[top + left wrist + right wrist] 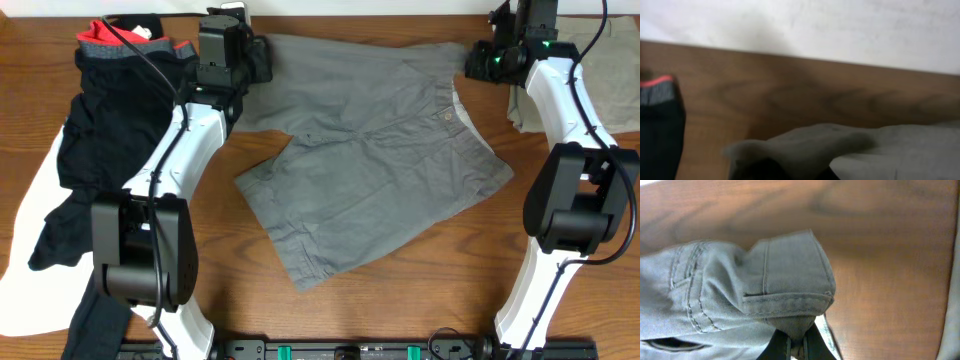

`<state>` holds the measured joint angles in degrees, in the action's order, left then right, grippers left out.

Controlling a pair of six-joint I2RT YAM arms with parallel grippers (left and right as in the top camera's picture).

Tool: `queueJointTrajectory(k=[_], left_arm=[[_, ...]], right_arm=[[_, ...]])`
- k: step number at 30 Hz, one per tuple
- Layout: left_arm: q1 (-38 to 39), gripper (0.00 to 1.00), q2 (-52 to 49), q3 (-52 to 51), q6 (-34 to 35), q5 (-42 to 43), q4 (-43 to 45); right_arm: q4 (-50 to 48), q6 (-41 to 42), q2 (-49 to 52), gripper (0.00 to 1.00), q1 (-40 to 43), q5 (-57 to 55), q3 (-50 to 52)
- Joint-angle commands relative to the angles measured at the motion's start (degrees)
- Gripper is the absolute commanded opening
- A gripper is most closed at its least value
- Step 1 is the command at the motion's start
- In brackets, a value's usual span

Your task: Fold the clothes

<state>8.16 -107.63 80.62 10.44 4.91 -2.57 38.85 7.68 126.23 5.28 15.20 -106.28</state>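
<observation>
Grey shorts (380, 150) lie spread on the wooden table, the near leg out flat. My left gripper (262, 58) is at the far left corner of the shorts; in the left wrist view the grey cloth (810, 150) bunches right over the fingers, which look shut on it. My right gripper (474, 62) is at the far right waistband corner; in the right wrist view its fingers (796, 342) pinch the grey waistband (785, 280) and lift it off the table.
A pile of dark clothes with a red-and-grey waistband (110, 45) lies at the left over white cloth (30, 210). A beige garment (610, 70) lies at the far right. The table's back edge meets a white wall (840, 25).
</observation>
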Motion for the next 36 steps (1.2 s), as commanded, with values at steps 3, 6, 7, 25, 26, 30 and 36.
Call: queueJointTrajectory(k=[3, 6, 7, 25, 26, 30, 36], left_arm=[[-2.95, 0.06, 8.92, 1.64, 0.09, -7.93, -8.94], [-2.95, 0.06, 13.40, 1.64, 0.11, -7.93, -17.44], [-2.95, 0.06, 14.84, 1.64, 0.11, -7.91, -20.35], [1.31, 0.06, 20.13, -0.20, 1.18, 5.18, -60.59], [2.05, 0.06, 20.13, -0.31, 1.20, 5.18, -61.72], [5.33, 0.06, 20.13, -1.99, 2.36, 5.20, -64.52], [11.04, 0.06, 20.13, -10.69, 9.46, 5.22, -62.90]], right_arm=[[6.75, -0.22, -5.66, 0.01, 2.71, -9.31, 0.22], [12.28, -0.55, -8.74, 0.01, 3.39, -8.72, 0.22], [14.29, -0.81, -9.84, 0.01, 3.63, -8.72, 0.22], [37.75, -4.13, -13.62, 0.01, 9.49, -12.79, 0.28], [38.01, -4.13, -13.62, 0.01, 10.12, -12.79, 0.28], [38.93, -4.15, -13.62, 0.01, 12.09, -12.81, 0.28], [38.97, -4.17, -13.62, 0.01, 12.85, -11.72, 0.33]])
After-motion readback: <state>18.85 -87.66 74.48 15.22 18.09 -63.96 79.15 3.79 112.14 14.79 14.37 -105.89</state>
